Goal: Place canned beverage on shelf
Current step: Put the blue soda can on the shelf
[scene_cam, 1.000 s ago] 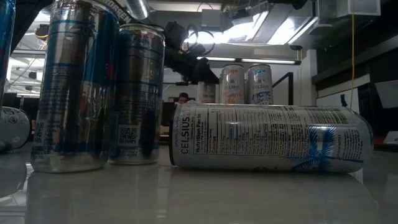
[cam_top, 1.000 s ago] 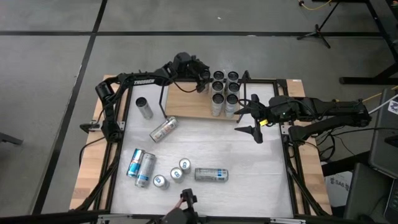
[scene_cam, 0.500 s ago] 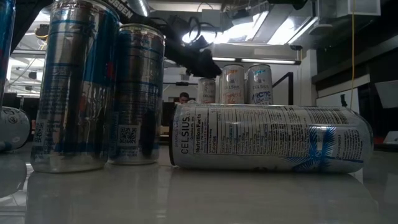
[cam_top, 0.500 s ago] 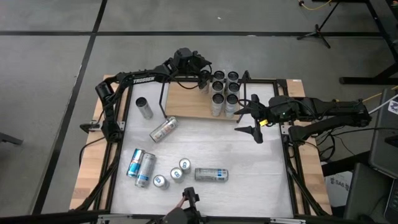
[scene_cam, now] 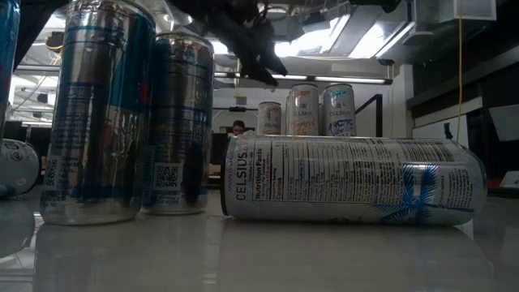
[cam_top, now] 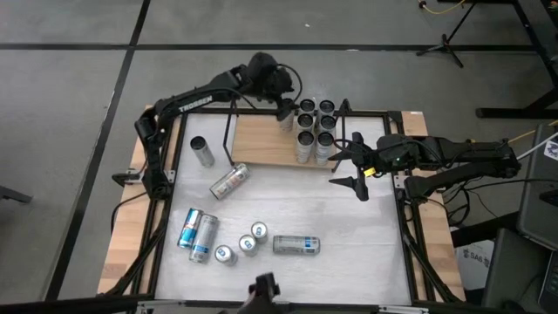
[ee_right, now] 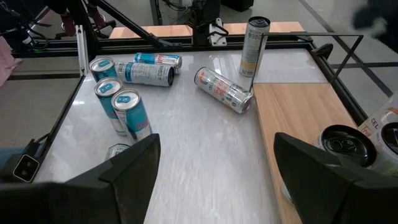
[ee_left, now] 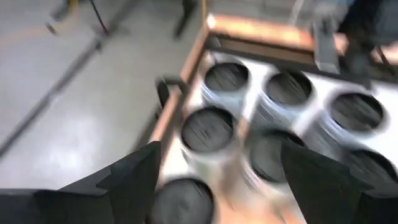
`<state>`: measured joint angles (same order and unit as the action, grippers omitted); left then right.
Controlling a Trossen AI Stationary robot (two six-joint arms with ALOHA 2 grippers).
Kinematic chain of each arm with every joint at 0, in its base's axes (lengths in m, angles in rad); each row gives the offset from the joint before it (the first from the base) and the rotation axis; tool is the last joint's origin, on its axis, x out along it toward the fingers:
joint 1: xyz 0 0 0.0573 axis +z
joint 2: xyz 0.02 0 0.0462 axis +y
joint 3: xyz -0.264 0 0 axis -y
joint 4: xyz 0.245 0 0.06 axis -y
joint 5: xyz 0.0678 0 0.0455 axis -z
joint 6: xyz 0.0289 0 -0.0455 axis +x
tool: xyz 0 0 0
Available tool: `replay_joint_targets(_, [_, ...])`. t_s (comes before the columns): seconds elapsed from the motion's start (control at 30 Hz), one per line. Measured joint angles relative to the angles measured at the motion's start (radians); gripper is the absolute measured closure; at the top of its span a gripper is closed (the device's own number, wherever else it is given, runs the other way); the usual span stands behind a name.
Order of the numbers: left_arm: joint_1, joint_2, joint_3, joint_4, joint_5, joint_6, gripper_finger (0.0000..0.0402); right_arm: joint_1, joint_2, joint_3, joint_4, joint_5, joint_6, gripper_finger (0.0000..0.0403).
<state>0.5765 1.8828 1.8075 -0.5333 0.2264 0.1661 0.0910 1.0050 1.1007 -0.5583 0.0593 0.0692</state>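
Your left gripper's (ee_left: 214, 180) fingers (ee_left: 127, 177) stand wide apart with nothing between them, hanging above the far end of the cluster of upright cans (cam_top: 314, 127). Just below and ahead of those fingers the open can tops sit packed together; the left wrist view is blurred, so I count seven only from the high view. The cluster stands on the shelf (cam_top: 261, 144), the wooden board in its black rod frame, at the end nearest your right arm.

Your right gripper (cam_top: 353, 172) waits just beside that same end of the shelf, its fingers (ee_right: 134, 168) also spread wide and empty. Ahead of them the bare wood of the shelf runs out, then a Celsius can (ee_right: 223, 90) lying on its side just off the board's edge. Beyond it one tall can (ee_right: 254, 38) stands upright. Off to the side, well apart from the fingers, blue and silver cans (ee_right: 126, 113) stand and lie in a loose group on the white tabletop (cam_top: 288, 214).
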Motion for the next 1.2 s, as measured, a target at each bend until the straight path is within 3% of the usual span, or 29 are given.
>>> replay_joint_targets(0.23, [-0.088, -0.001, 0.202, -0.517, 0.000, 0.024, 0.0081, 0.000, 0.000, 0.000, 0.000, 0.000, 0.000, 0.0100])
replay_joint_targets(0.4, [-0.184, -0.001, 0.232, -0.707, -0.007, -0.039, 0.0081, 0.000, 0.013, 0.000, 0.000, 0.000, 0.000, 0.0100])
replay_joint_targets(0.73, [-0.430, -0.001, 0.233, -0.832, -0.090, -0.267, 0.0081, 0.000, 0.097, 0.000, -0.016, 0.000, 0.000, 0.0100])
replay_joint_targets(1.03, [-0.628, -0.001, 0.233, -0.845, -0.095, -0.384, 0.0081, 0.000, 0.140, 0.000, -0.021, 0.000, 0.000, 0.0100])
replay_joint_targets(1.2, [-0.721, -0.001, 0.220, -0.837, -0.155, -0.403, 0.0081, 0.000, 0.140, 0.000, -0.020, 0.000, 0.000, 0.0100])
